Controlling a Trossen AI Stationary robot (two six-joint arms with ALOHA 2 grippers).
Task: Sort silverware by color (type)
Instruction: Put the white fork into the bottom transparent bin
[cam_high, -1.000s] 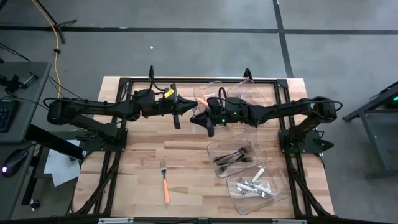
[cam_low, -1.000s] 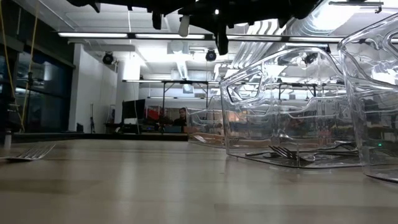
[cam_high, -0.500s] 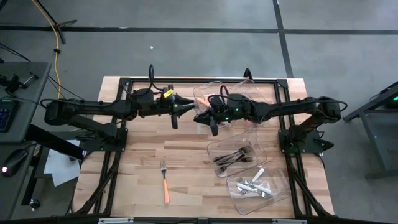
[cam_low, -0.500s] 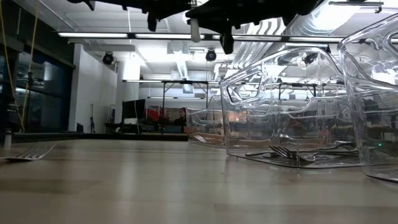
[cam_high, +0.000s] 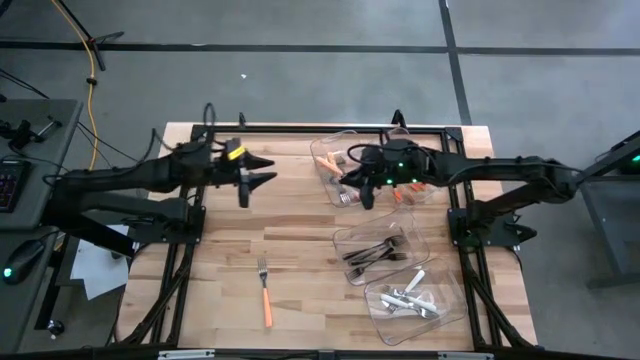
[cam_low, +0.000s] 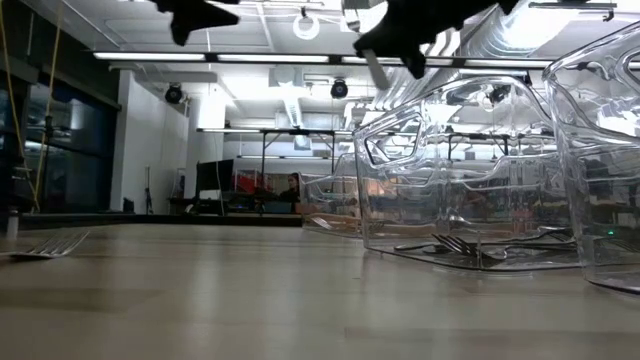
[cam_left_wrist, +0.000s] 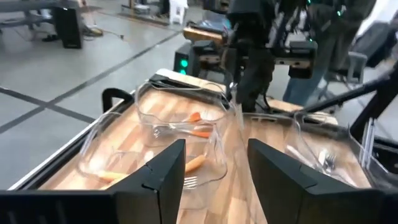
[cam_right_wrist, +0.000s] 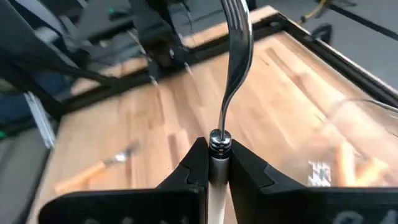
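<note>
My right gripper (cam_right_wrist: 215, 163) is shut on a white-handled fork (cam_right_wrist: 231, 68) and hangs high over a far clear bin (cam_high: 345, 165), which holds orange-handled silverware (cam_left_wrist: 194, 129). My left gripper (cam_left_wrist: 217, 167) stands open and empty above the table's far left part (cam_high: 255, 172). An orange-handled fork (cam_high: 265, 292) lies flat on the wood near the front. The middle bin (cam_high: 380, 250) holds dark metal pieces. The near bin (cam_high: 412, 300) holds white-handled ones. My right gripper pinches the fork's white handle (cam_right_wrist: 216, 180) between its two fingers, just behind the metal collar. The fork stands across the fingers, its metal neck and head (cam_right_wrist: 237, 25) up and its handle hanging below. The fork is lifted clear of table and bins.
Four clear bins stand on the table's right half, two of them side by side at the far end. A black frame (cam_high: 300, 130) runs round the tabletop. Bare wood lies at the left and centre around the orange-handled fork. In the low view the bins (cam_low: 470, 170) stand at the right.
My left gripper has opened, let go of the white-handled fork and drawn back toward the table's left edge. My right gripper, shut on that fork, has carried it toward the table's right edge, over a far bin, and has tipped more level.
</note>
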